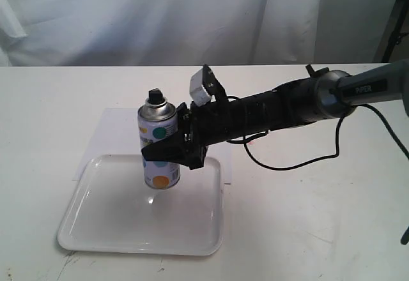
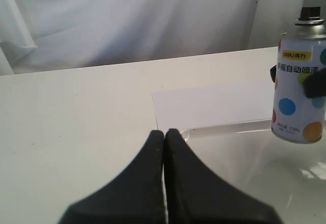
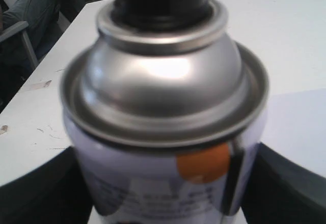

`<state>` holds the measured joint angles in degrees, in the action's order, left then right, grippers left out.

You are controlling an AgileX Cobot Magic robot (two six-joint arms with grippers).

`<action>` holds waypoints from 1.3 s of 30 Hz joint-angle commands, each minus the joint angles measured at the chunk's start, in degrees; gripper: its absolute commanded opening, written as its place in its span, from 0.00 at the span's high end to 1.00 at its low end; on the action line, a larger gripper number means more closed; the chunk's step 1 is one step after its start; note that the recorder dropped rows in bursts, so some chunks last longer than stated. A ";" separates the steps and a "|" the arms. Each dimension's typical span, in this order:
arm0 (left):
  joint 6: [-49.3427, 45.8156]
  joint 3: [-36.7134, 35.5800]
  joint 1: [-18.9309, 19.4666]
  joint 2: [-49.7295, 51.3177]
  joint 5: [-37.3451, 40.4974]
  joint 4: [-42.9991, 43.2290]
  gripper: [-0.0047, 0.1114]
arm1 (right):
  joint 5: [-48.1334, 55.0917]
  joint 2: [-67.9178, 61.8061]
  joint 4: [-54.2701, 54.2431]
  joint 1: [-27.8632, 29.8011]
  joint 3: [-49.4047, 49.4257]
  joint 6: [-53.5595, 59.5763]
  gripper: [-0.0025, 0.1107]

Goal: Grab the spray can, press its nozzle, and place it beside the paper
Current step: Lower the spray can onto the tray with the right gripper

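Right gripper (image 1: 153, 151): I am pinching the spray can (image 1: 156, 124) across the middle of its label. My jaws are spread wide round the body, and my arm is reaching in from 3 o'clock in the exterior view.
Left gripper (image 2: 164, 135): its fingers are pressing together on nothing, well above the table (image 2: 76, 107).
Can's place: it is standing upright in my grip, seemingly hanging just clear of the tray (image 1: 70, 230), over the tray's 12 o'clock part.
Paper (image 1: 115, 134): it is lying flat at 12 o'clock of the tray; I cannot tell whether its near edge is running under the rim.
Nozzle (image 1: 154, 94): it is sitting bare on the silver dome, with nothing touching it.
Handling: I am judging the can stiff, fairly light, and smooth enough to slip or twist.
Hold: I am favouring the mid-body, firm but not denting, leaving the top free for pressing.
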<state>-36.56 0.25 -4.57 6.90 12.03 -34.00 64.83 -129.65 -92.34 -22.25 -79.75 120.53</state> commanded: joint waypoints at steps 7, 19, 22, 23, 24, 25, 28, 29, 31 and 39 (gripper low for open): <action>0.55 -0.25 -0.06 -0.33 -0.17 0.09 0.96 | -5.05 -1.80 -3.17 -5.11 -3.84 0.51 0.98; 0.55 -0.25 -0.06 -0.33 -0.17 0.09 0.96 | -5.03 -6.25 -4.55 -5.11 -6.56 0.51 0.98; 0.55 -0.25 -0.06 -0.33 -0.17 0.09 0.96 | -4.62 -6.25 -4.64 -5.11 -6.56 -0.19 0.98; 0.55 -0.25 -0.06 -0.33 -0.17 0.09 0.96 | -4.62 -6.25 -4.72 -5.11 -6.56 -0.64 0.98; 0.55 -0.25 -0.06 -0.33 -0.17 0.09 0.96 | -4.62 -6.25 -4.72 -5.11 -6.56 -1.45 0.98; 0.55 -0.25 -0.06 -0.33 -0.17 0.09 0.96 | -4.62 -6.25 -4.76 -5.11 -6.56 -1.72 0.98; 0.55 -0.25 -0.06 -0.33 -0.17 0.09 0.96 | -4.62 -6.25 -4.51 -5.11 -6.56 -2.30 0.97; 0.55 -0.25 -0.06 -0.33 -0.17 0.09 0.96 | -4.62 -6.25 -4.49 -5.11 -6.56 -2.30 0.95; 0.55 -0.25 -0.06 -0.33 -0.17 0.09 0.96 | -4.62 -6.25 -4.49 -5.11 -6.56 -1.78 0.88; 0.55 -0.25 -0.06 -0.33 -0.17 0.09 0.96 | -3.16 -6.25 -4.61 -5.11 -6.56 0.02 0.23</action>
<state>-36.56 0.25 -4.57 6.90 12.13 -34.00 59.82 -136.34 -95.59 -27.33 -85.75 120.13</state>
